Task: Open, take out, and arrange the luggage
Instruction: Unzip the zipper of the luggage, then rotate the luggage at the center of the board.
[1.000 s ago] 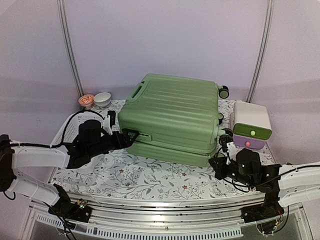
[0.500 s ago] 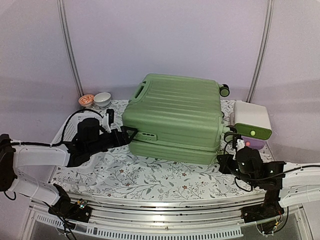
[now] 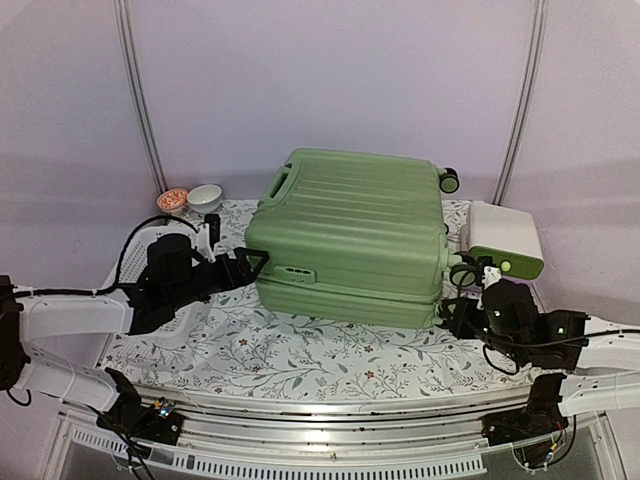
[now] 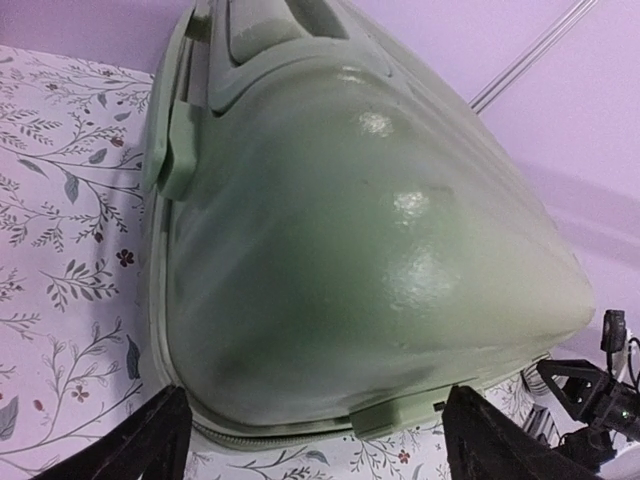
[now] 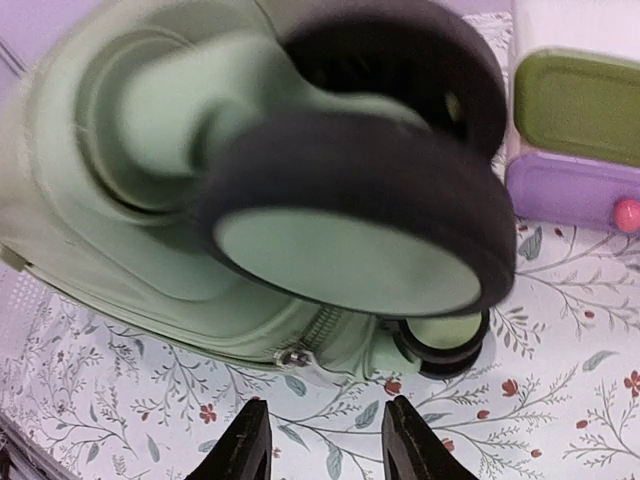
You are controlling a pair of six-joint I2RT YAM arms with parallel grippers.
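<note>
The light-green ribbed luggage [image 3: 345, 235] lies flat and closed on the floral table, with its green handle [image 3: 277, 183] at the back left and a black wheel [image 3: 449, 181] at the back right. My left gripper [image 3: 255, 262] is open at its front left corner. In the left wrist view the shell [image 4: 370, 230] fills the frame between the wide-spread fingers [image 4: 140, 440]. My right gripper [image 3: 455, 312] is open and empty at the front right corner. In the right wrist view it [image 5: 325, 445] sits just short of the zipper pull [image 5: 295, 355], under a blurred wheel [image 5: 350, 200].
A white-green-purple box [image 3: 503, 245] stands right of the luggage, close to my right arm, and shows in the right wrist view [image 5: 575, 130]. Two small bowls [image 3: 205, 197] sit at the back left. A white basket [image 3: 130, 265] lies under my left arm.
The luggage has shifted slightly right and its two shells now sit more squarely. My right gripper moved right and back to the wheel corner. My left gripper moved slightly back.
</note>
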